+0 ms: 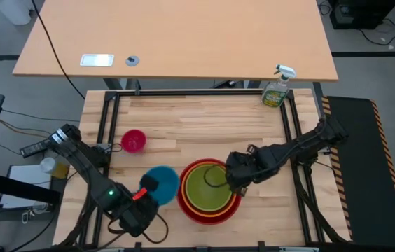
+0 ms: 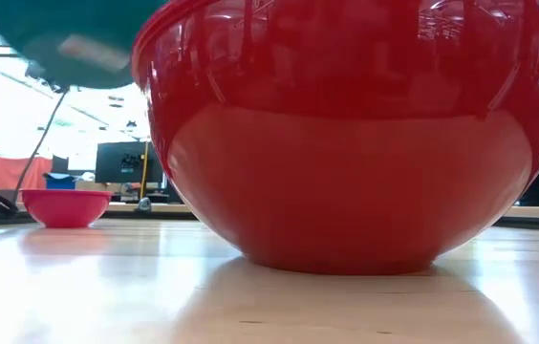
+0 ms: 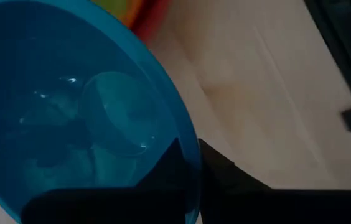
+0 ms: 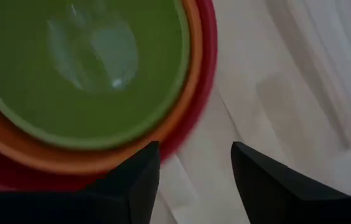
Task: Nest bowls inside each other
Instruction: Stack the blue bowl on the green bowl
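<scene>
The red bowl [image 1: 199,211] stands on the table with the orange bowl [image 1: 183,190] and the lime green bowl [image 1: 208,190] nested in it. Left of that stack the blue bowl [image 1: 164,183] hangs in the air, with my left gripper [image 1: 146,187] shut on its rim. In the low view the blue bowl [image 2: 59,38] shows high above the tabletop. The small pink bowl [image 1: 134,141] rests on its base farther back on the left. My right gripper [image 1: 236,178] is open above the stack's right rim, with nothing between its fingers [image 4: 138,180]. My left gripper pinches the blue bowl's rim [image 3: 190,140] on the bowl's near-left side, one finger [image 3: 169,171] inside the bowl and the other [image 3: 228,177] outside. The fingers come steeply from above. The bowl hangs clear of the table, mouth up.
A green spray bottle [image 1: 276,91] stands at the table's far right corner. A black frame [image 1: 106,119] runs along the table's left, right and far edges. Bare wood lies between the pink bowl and the bottle.
</scene>
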{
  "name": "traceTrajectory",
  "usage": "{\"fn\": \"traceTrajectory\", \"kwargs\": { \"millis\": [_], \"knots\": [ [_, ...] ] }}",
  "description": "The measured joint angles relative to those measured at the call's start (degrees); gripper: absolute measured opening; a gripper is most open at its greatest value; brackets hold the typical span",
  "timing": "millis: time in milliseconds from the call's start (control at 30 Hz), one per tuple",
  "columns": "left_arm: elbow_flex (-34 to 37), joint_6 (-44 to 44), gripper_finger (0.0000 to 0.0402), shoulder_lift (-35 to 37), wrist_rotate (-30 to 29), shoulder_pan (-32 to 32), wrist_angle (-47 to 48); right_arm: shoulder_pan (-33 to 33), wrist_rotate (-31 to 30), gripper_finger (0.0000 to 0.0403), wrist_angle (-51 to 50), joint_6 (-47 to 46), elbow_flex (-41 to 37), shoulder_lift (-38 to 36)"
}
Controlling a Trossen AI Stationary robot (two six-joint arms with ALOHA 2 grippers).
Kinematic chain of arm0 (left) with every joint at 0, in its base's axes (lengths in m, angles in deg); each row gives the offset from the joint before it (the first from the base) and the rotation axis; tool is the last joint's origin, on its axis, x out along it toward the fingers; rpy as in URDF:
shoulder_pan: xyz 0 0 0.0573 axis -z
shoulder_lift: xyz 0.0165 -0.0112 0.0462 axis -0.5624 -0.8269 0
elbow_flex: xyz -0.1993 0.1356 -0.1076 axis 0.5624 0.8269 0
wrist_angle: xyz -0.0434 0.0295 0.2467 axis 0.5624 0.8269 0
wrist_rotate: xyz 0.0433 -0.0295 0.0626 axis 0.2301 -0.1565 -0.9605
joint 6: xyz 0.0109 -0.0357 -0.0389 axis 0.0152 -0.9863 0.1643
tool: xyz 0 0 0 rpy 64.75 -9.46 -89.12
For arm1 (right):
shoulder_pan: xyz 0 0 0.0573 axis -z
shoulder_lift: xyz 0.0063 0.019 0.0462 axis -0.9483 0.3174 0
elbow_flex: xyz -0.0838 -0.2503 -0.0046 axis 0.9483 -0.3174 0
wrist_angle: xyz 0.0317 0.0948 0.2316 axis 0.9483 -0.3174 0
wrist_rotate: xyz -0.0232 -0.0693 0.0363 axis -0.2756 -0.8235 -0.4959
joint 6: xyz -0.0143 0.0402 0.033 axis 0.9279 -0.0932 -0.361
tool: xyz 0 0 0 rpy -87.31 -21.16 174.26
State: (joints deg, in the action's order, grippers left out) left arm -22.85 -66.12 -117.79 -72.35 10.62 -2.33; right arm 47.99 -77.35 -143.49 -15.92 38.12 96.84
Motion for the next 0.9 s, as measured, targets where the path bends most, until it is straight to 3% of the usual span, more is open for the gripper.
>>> {"fn": "traceTrajectory", "kwargs": {
  "millis": [167, 300, 433, 600, 800, 900],
  "knots": [
    [-2.37, 16.12, 0.0016, -0.05, -6.59, -1.19, -1.26, -2.33, -1.36, 0.0179, -4.08, -1.29, 0.0, -0.17],
    [-2.37, 28.67, 0.0016, -0.72, -5.9, -3.83, -9.05, -3.58, -2.22, 0.0162, -4.37, -1.78, 0.0, -0.56],
    [-2.37, 42.52, 0.0016, -3.37, -0.82, -7.05, -16.26, -4.2, -0.63, 0.0152, -4.97, -2.02, 0.0, -1.89],
    [-2.36, 56.21, 0.0016, -8.14, 1.51, -11.26, -24.18, -5.08, -1.57, 0.0138, -5.48, -3.46, 0.0, -3.65],
    [-2.35, 60.1, 0.0016, -12.64, 14.55, -18.52, -26.67, -5.68, -4.26, 0.013, -4.95, -3.43, 0.0, -3.97],
    [-2.33, 60.16, 0.0016, -13.93, 17.65, -21.1, -26.56, -5.68, -5.18, 0.013, -4.42, -3.19, 0.0, -4.0]
  ]
}}
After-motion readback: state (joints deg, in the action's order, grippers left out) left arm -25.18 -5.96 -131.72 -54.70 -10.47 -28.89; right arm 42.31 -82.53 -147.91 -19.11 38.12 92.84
